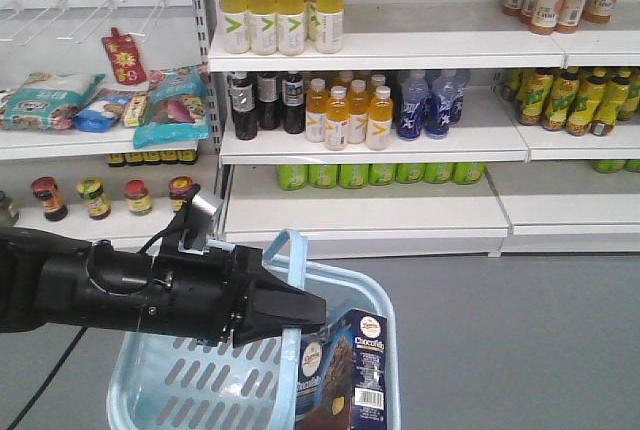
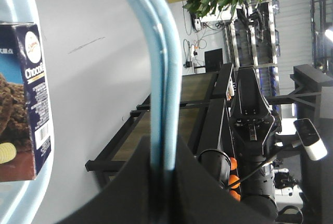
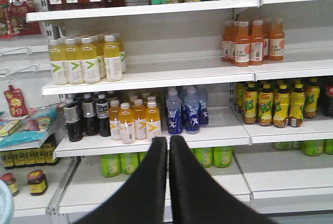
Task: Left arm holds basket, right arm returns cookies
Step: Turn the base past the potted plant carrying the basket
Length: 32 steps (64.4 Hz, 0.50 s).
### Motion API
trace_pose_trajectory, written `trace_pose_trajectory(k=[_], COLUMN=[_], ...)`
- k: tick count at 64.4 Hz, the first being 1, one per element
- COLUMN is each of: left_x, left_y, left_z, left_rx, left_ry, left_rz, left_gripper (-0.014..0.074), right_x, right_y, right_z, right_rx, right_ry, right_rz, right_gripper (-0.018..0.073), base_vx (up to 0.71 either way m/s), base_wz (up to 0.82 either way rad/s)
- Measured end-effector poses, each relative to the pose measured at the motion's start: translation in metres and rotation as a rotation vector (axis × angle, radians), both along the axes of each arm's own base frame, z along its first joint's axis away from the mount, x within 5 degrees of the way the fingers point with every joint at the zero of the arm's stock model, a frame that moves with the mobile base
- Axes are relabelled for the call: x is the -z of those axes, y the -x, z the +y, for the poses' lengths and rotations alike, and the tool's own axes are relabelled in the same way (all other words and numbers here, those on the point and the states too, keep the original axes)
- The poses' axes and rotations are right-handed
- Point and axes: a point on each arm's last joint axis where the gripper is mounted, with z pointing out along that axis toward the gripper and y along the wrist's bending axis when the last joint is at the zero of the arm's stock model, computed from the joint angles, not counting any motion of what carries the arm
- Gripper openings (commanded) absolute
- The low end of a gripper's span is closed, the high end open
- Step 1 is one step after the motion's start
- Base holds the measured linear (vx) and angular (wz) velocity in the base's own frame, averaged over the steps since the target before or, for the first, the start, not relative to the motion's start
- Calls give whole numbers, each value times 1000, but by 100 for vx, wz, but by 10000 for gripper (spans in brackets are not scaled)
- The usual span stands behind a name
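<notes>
At 9 o'clock in the front view, the left arm reaches in toward the centre. Its left fingers are clamped tight on the handle of the basket, which appears to hang at 6 o'clock above the grey floor. The left wrist view shows the same grip, with the blue handle running straight down between the two black fingers and no slack beside it.

The cookies stand upright inside the basket at 5 o'clock, against its right wall. They sit just below and to the right of the left fingertips, so they have not yet been lifted out.

Further right, the right fingers are pressed almost together with only a thin slit between them, and they hold nothing. They point at 12 o'clock toward the shelves of bottles, not down at the box.

The likeliest trouble is crowding. The box sits so near the handle and the left fingers that a reach from above could knock either one. The basket hangs from a single narrow grip, so a sideways tug on the box could make it swing or tip. If the right fingers come down without opening first, they would push the box over instead of taking hold of it. At the shelf, a careless placement could topple neighbouring bottles.
</notes>
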Motion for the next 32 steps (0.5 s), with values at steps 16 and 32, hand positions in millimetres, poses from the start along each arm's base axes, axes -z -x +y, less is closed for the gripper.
trace_pose_trajectory(k=[16,32], left_x=[0,0], left_y=[0,0], left_z=[0,0], left_rx=[0,-1], left_ry=[0,-1], left_rz=[0,0], left_gripper=[-6,-6], right_x=[0,0], right_y=[0,0], right_z=[0,0], right_rx=[0,0], right_ry=[0,0], right_rz=[0,0], right_gripper=[-8,-8], base_vx=[36,32], base_wz=[-35,-50])
